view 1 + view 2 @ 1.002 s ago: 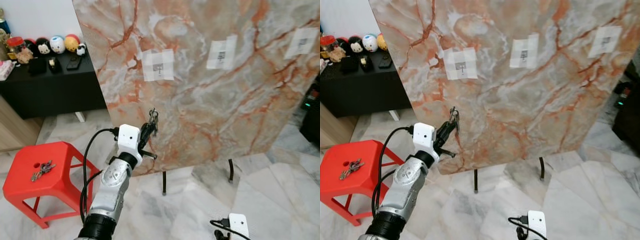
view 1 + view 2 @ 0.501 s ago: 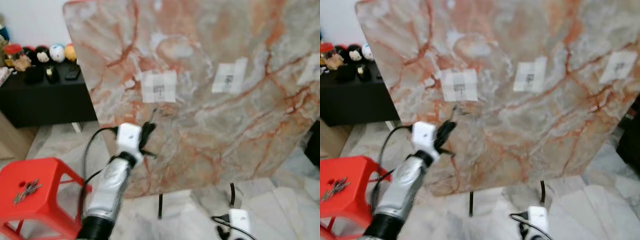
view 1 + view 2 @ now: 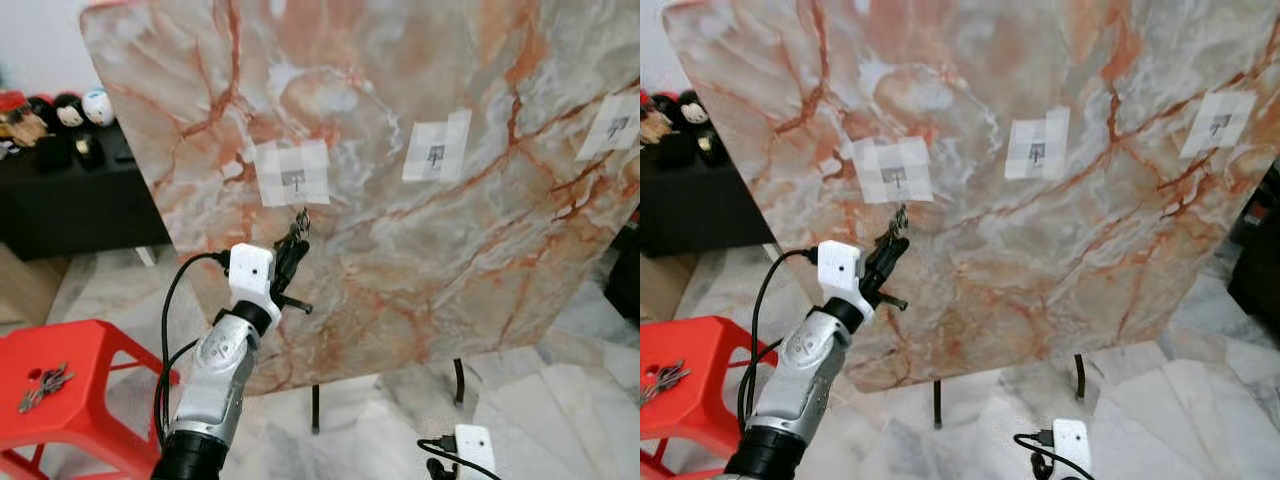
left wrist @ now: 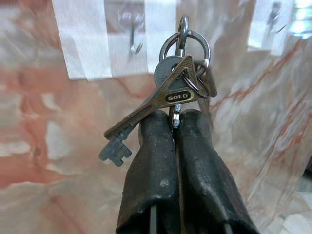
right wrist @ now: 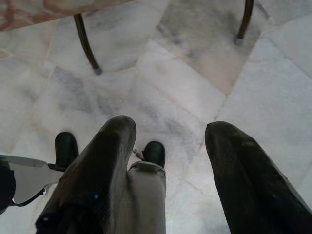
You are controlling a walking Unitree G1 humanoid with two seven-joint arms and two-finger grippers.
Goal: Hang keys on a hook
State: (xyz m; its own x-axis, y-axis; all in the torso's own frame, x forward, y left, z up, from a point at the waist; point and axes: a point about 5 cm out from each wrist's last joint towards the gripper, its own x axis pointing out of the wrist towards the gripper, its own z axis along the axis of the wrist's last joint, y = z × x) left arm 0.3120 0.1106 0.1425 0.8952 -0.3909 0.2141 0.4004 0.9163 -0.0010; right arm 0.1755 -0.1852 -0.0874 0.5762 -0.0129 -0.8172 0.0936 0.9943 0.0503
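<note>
Holding a bunch of metal keys on a steel ring [image 4: 181, 80], my left gripper [image 4: 174, 127] has its black fingers pressed together on them, just below the small metal hook [image 4: 131, 30] on its white taped patch on the orange-veined marble board [image 3: 420, 240]. Ring close to the hook, not on it. My right gripper [image 5: 168, 146], fingers spread apart, hangs low over the pale marble floor [image 5: 185, 73] below the board. Red plastic stool [image 3: 95, 375], left of the board, carries another key bunch [image 3: 42, 381].
</note>
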